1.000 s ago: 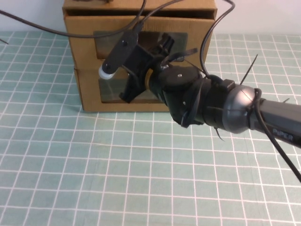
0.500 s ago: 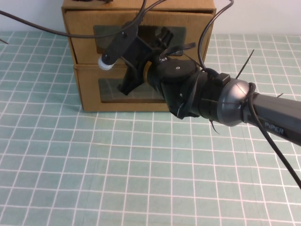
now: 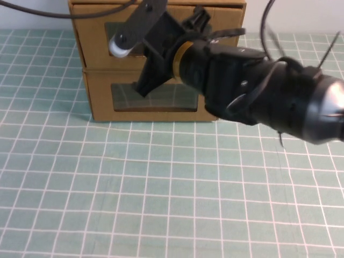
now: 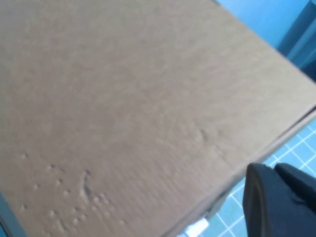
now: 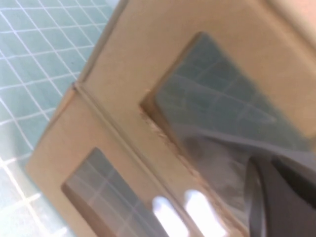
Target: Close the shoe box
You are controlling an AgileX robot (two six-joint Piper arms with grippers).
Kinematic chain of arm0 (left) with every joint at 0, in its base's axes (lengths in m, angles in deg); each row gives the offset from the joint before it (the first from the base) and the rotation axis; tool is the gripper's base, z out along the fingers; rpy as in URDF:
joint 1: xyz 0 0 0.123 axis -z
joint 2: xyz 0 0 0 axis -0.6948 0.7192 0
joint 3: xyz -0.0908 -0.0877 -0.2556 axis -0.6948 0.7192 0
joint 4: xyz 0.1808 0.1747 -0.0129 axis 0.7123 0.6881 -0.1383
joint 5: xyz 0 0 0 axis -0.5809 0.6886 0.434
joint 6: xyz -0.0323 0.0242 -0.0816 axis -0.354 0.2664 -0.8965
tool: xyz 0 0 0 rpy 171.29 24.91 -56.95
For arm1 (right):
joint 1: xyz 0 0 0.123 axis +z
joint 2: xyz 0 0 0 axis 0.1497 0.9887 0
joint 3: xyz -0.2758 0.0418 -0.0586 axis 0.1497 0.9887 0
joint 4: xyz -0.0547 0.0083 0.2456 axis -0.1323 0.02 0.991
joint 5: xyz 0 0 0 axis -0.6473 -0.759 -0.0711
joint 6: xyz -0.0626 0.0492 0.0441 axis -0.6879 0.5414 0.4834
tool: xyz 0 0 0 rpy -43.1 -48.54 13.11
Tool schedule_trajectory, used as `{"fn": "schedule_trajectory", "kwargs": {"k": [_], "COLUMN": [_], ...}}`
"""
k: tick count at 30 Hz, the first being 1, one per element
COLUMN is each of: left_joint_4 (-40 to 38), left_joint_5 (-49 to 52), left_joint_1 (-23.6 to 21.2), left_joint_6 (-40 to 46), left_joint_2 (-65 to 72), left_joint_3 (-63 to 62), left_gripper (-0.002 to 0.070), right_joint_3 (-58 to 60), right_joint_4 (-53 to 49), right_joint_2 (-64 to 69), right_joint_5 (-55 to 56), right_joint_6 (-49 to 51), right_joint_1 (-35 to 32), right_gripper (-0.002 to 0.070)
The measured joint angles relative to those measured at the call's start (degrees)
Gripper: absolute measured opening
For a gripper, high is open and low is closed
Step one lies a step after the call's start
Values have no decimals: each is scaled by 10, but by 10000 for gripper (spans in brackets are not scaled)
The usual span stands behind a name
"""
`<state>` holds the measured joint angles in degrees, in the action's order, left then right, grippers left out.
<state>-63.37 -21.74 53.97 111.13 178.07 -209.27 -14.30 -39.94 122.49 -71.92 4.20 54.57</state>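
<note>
Two brown boxes are stacked at the back of the table. The upper one is the shoe box [image 3: 88, 43], with a clear window and its white pull tab [image 5: 197, 210] just below it. My right gripper [image 3: 134, 64] is closed against the shoe box's front, one white-tipped finger [image 3: 119, 45] up by the window. In the right wrist view the shoe box front [image 5: 148, 54] fills the frame close up. My left gripper [image 4: 276, 197] hovers over the cardboard top [image 4: 123, 98] of the stack, near its edge.
The similar lower box [image 3: 99, 102] has its white tab [image 5: 165, 215] above its window. My right arm's bulky wrist [image 3: 269, 97] and cables cross the table's right side. A green grid mat [image 3: 134, 188] covers the table in front.
My right arm has pushed forward toward the stack. The shoe box front has slid back with it and sits closer to flush with the lower box.
</note>
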Motion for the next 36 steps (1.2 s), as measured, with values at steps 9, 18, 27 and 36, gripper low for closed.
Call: {"fn": "schedule_trajectory", "kwargs": {"k": [9,18,27,36], "left_joint_4": [7,67,78,112], "left_joint_5": [56,72,9,-196], "left_joint_1": [0,0,0,0], "left_joint_6": [-5,-41,-39,-29], "left_joint_2": [-66,-153,-338,-586], "left_joint_3": [0,46,273,617], "left_gripper": [-5,-5,-5,-5], "right_joint_3": [2,1,1,13], "right_joint_4": [249,523,632,646], "right_joint_2": [-85,-135,-220,-276], "right_joint_5": [-235,-398,-227,-218], "right_joint_6": [-343,-521,-470,-385], "right_joint_1": [55,56,7,-212], "right_gripper": [-14,-14,-15,-14]}}
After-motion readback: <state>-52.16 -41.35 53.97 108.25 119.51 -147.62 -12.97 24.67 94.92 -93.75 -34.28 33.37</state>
